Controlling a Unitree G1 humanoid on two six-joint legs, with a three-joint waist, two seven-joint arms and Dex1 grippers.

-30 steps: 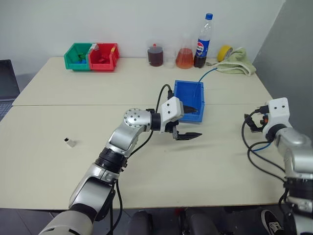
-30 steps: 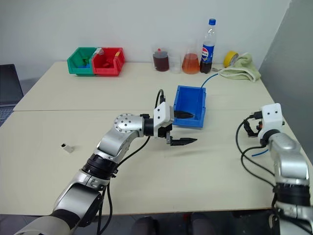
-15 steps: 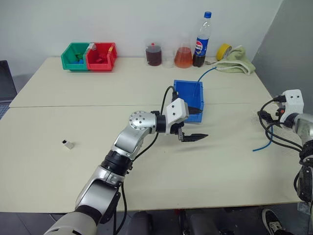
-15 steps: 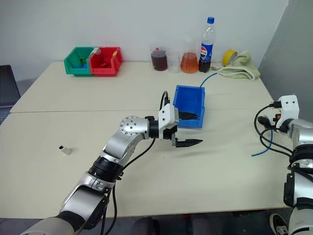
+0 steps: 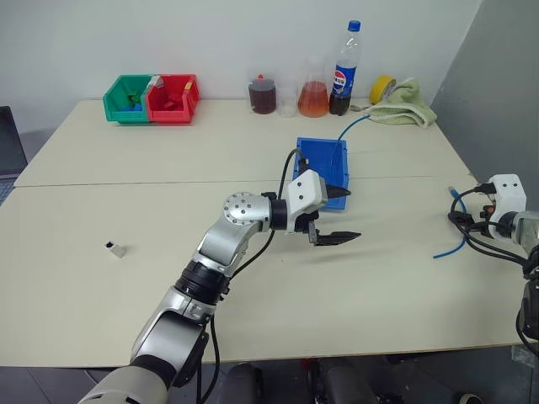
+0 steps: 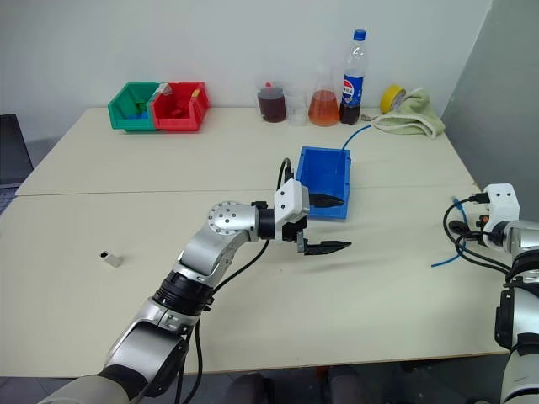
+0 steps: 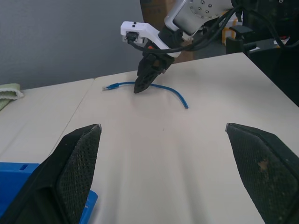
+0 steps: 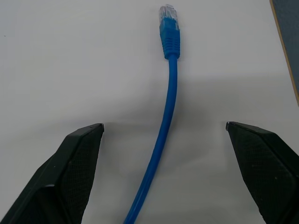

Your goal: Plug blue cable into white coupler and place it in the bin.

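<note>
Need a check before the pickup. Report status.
Both grippers open, empty. Right gripper over the blue cable at the table's right edge. White coupler far left. Bin mid-table. Nothing in the way.

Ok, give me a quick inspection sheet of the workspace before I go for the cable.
Surface: beige table, two tops joined by a seam.
Job's things: blue cable lies loose, clear plug unconnected; its far end is on the table. White coupler lies alone far on the left side.
Clutter: green bin, red bin, two beakers of liquid, cola bottle, yellow tape roll, green cloth at the back edge.
Grippers: left pincer open, empty, beside the blue bin; right pincer open, straddling the cable near its plug.
Cables: black arm cables on both wrists.
Surroundings: white wall, grey panel on the right.
</note>
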